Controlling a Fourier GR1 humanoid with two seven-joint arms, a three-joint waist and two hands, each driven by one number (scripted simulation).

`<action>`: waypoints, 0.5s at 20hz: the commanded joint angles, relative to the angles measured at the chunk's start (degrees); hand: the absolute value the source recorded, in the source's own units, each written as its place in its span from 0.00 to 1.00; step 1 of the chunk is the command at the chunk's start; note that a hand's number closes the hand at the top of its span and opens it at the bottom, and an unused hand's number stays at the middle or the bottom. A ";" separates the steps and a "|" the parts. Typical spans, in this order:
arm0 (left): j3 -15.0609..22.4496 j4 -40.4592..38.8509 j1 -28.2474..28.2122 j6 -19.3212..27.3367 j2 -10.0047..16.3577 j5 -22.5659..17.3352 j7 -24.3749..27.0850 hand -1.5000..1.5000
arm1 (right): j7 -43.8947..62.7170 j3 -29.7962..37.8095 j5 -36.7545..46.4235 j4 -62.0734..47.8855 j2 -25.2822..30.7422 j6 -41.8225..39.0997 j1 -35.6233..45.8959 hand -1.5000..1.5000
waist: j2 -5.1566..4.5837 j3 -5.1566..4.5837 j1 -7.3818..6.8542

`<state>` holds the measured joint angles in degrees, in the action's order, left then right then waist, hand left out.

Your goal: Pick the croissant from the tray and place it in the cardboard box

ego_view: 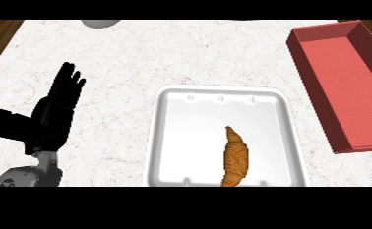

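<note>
1 croissant (pixel 235 158) lying in 1 white tray (pixel 189 139), right half, toward near edge, tip pointing away. 1 reddish cardboard box (pixel 338 75) on worktop (pixel 131 56), right of tray, apart from it, angled. 1 hand visible: left hand (pixel 56 107), open, fingers straight and up, left of tray, touching nothing. Right hand out of view. 1 grey object (pixel 100 22) cut off at far edge.

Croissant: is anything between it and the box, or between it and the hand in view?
Nothing visible does. The croissant lies in the white tray; toward the red box at the right there is only the tray's rim and bare counter. The left hand rests open at the left, equally unobstructed.
</note>
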<state>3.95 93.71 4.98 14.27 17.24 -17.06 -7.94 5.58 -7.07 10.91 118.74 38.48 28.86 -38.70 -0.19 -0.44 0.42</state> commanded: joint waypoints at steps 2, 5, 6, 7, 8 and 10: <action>0.08 0.42 1.03 0.11 -0.15 0.15 -0.93 0.50 | 16.39 -2.51 2.06 12.99 9.44 -9.54 -4.94 0.00 | -0.13 0.05 -0.66; 1.35 2.09 0.27 0.48 -1.00 0.81 -1.65 0.50 | 29.75 -4.43 3.14 22.42 9.51 -11.03 -2.39 0.00 | -0.03 0.19 -1.05; 3.21 1.54 0.48 1.96 -2.55 2.58 -1.85 0.50 | 33.02 -3.07 1.22 25.04 10.17 -12.51 0.62 0.00 | -0.06 0.25 -1.04; 0.72 2.78 2.63 0.87 0.00 0.41 -5.60 0.50 | 37.25 -4.78 3.87 27.89 10.16 -12.31 1.82 0.00 | -0.05 0.24 -1.25; 1.72 2.16 1.53 2.55 -2.22 2.75 -3.00 0.50 | 37.83 -4.34 2.08 25.18 8.26 -13.49 6.44 0.00 | 0.03 0.36 -1.00; -0.66 1.03 2.44 -1.58 0.24 -0.51 -4.06 0.50 | 43.41 -8.24 3.63 27.46 7.72 -13.95 10.60 0.00 | -0.02 0.32 -1.23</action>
<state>4.60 95.02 6.22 14.43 16.58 -16.25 -10.42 37.74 -11.57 12.36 138.01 46.99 17.06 -33.42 -0.23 -0.22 -0.65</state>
